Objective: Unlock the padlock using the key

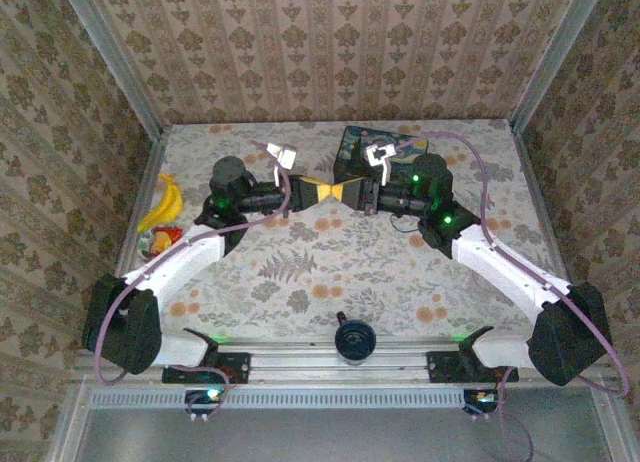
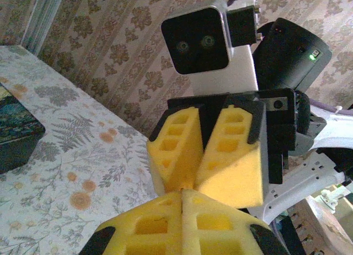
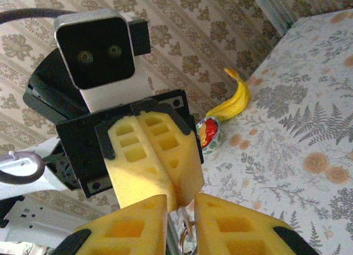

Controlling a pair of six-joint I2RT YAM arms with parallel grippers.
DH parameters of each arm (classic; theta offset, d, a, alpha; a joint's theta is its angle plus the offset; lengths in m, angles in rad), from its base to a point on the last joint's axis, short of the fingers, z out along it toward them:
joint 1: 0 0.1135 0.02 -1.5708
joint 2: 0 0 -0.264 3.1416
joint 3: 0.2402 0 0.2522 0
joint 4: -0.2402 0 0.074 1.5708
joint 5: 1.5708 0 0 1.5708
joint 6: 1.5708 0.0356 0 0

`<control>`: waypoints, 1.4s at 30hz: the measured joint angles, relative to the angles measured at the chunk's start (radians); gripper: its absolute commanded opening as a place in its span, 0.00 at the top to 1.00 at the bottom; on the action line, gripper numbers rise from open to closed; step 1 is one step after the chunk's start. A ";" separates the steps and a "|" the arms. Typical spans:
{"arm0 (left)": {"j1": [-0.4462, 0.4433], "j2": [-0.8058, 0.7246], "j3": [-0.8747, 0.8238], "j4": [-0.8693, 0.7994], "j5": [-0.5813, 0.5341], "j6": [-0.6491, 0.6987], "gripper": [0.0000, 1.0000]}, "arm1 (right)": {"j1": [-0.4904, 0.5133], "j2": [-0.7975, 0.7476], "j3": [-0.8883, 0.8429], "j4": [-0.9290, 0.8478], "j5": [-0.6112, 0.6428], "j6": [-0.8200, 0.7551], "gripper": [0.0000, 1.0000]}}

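Note:
My two grippers meet tip to tip above the middle of the table. The left gripper [image 1: 327, 191] is shut, its yellow fingers [image 3: 160, 155] pressed together on the upper end of a small silver key [image 3: 185, 233] with a ring on it. The right gripper [image 3: 181, 200] stands slightly open, and the key and ring hang in the narrow gap between its pads. In the left wrist view the left gripper [image 2: 182, 193] touches the right fingers [image 2: 231, 166] at their tips, which hides the key. I cannot make out the padlock.
A dark blue painted box [image 1: 375, 147] sits behind the right gripper, also at the left edge of the left wrist view [image 2: 16, 133]. A banana [image 1: 165, 204] and a small red-and-white bowl [image 3: 209, 134] lie at the table's left side. Patterned walls enclose the table.

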 measured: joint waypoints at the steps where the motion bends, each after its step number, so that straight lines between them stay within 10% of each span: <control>1: 0.000 -0.007 0.001 -0.015 0.000 0.009 1.00 | 0.000 0.000 -0.002 0.007 -0.009 0.000 0.76; 42: -0.001 -0.029 0.027 -0.078 0.001 0.051 1.00 | 0.003 0.013 -0.002 -0.021 -0.060 -0.072 0.78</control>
